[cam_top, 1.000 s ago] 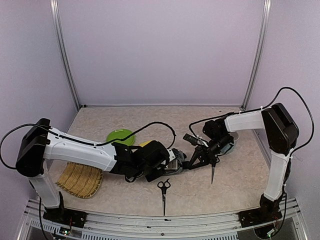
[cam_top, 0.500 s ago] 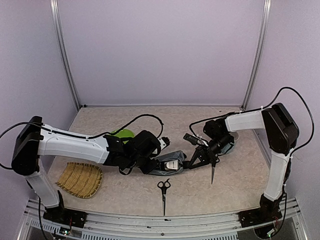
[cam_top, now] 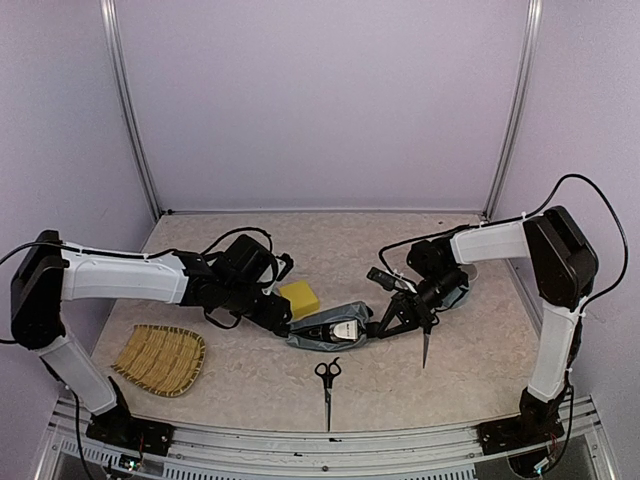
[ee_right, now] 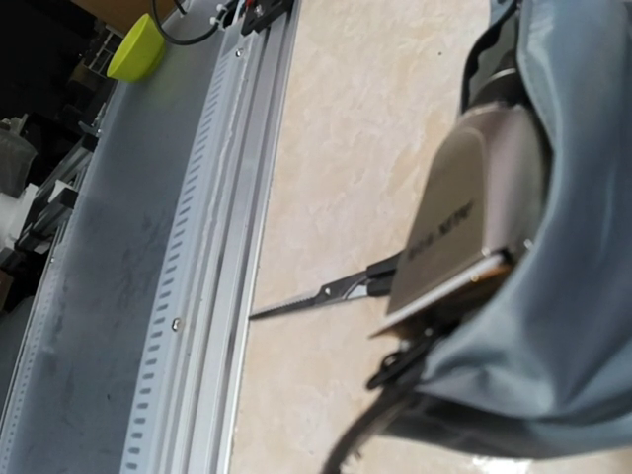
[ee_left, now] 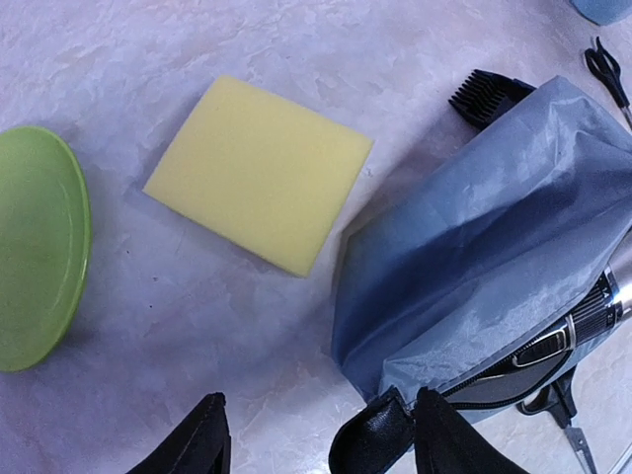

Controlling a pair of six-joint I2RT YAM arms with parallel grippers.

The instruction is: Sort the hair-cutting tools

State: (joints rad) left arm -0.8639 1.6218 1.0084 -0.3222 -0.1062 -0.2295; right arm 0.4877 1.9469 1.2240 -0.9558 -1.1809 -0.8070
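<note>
A: Entry one, clipper [cam_top: 336, 327]. Status?
B: Black and silver, lying inside the grey pouch [cam_top: 300, 341] at mid-table. Its silver body shows through the open mouth.
A: First scissors [cam_top: 327, 385]?
B: Black handles, silver blades, closed. Flat on the table just nearer than the pouch, handles toward it, tips toward the near edge.
A: Second scissors [cam_top: 425, 348]?
B: Same type, right of the pouch. Blades point toward the near edge. The handles are mostly hidden in the top view.
A: Guard [ee_left: 486, 96]?
B: Small black comb piece, teeth visible in the left wrist view, tight against the pouch's edge.
</note>
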